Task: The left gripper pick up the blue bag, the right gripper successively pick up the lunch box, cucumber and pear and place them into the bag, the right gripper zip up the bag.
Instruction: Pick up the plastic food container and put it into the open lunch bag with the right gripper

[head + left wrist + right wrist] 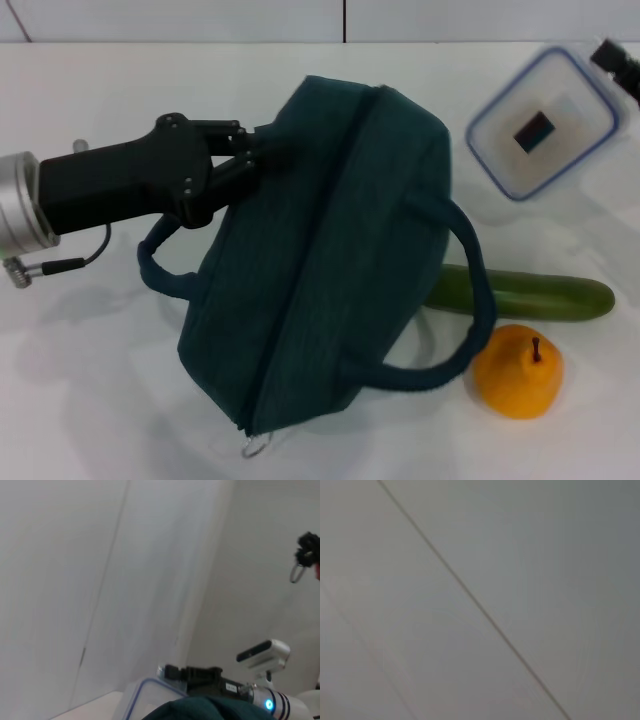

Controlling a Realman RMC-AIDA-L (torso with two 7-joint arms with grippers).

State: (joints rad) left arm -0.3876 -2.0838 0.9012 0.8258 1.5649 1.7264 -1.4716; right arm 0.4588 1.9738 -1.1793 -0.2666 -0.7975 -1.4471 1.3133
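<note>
The blue bag [330, 250] lies tilted in the middle of the white table, its zipper line running along the top and its handles hanging to both sides. My left gripper [252, 155] is shut on the bag's upper left edge. The clear lunch box [540, 125] with a blue rim is held up off the table at the far right. My right gripper [618, 62] is at the lunch box's far right corner; it also shows in the left wrist view [197, 675] beside the box [142, 692]. The cucumber [530, 295] and the orange-yellow pear [518, 372] lie right of the bag.
One bag handle [478, 300] loops over the cucumber's left end. A metal zipper pull [255, 447] hangs at the bag's near end. A pale wall [180, 20] stands behind the table. The right wrist view shows only a plain grey surface with a seam.
</note>
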